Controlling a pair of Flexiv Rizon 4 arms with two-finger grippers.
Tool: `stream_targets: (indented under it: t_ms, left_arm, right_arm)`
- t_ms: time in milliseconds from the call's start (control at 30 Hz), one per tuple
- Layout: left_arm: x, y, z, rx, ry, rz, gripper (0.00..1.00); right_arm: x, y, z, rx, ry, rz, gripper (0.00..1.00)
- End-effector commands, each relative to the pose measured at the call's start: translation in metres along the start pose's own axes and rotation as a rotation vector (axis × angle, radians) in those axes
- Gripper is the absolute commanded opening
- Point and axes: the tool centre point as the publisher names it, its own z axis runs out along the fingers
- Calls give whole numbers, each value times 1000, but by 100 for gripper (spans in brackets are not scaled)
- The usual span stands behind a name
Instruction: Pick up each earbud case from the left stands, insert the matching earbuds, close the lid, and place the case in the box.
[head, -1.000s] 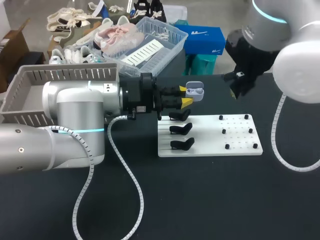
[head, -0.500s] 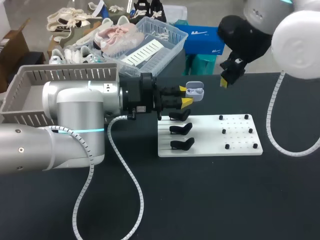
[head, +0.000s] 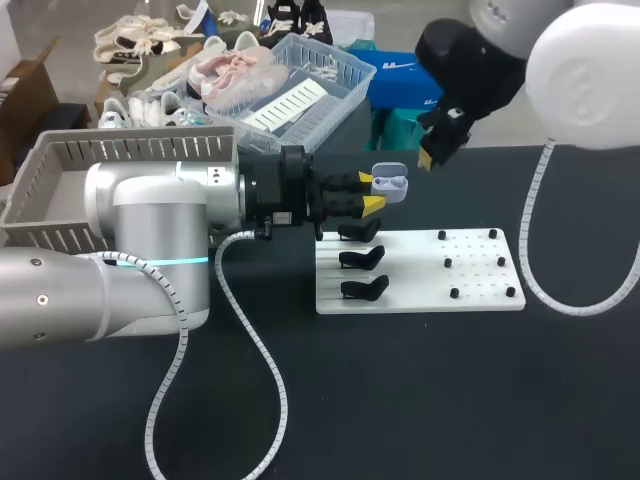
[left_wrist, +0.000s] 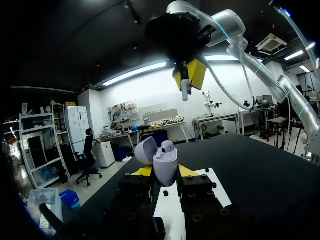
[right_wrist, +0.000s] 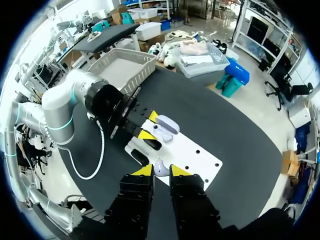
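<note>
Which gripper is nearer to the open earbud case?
Left. The left gripper has the earbud case between its fingers; the right gripper, holding an earbud, hangs above it, apart.

Overhead and wrist cameras all see the case (head: 390, 184).

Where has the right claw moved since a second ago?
Yes: the right claw, holding a small white earbud, shifted leftward relative to the flat white peg board, toward the open lilac earbud case.
</note>
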Motion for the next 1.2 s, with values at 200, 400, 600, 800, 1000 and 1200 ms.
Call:
stream_targets:
  t_ms: [200,400,600,800,1000,1200]
  left_arm:
    - [0,-1,0,-4,-1,1,0]
    - [0,-1,0,-4,-1,1,0]
    - [0,-1,0,-4,-1,1,0]
    - [0,-1,0,-4,-1,1,0]
    - [0,-1,0,-4,-1,1,0]
    - [0,-1,0,-4,-1,1,0]
  right_arm:
    - [-15,20,22,-1,12,-17,0]
    - [-20,27,30,61,24,-78,0]
    - [-24,27,37,67,43,-90,0]
    - [-28,25,48,72,66,-110,0]
    - [-34,21,54,59,72,-108,0]
    - [-35,18,56,55,76,-107,0]
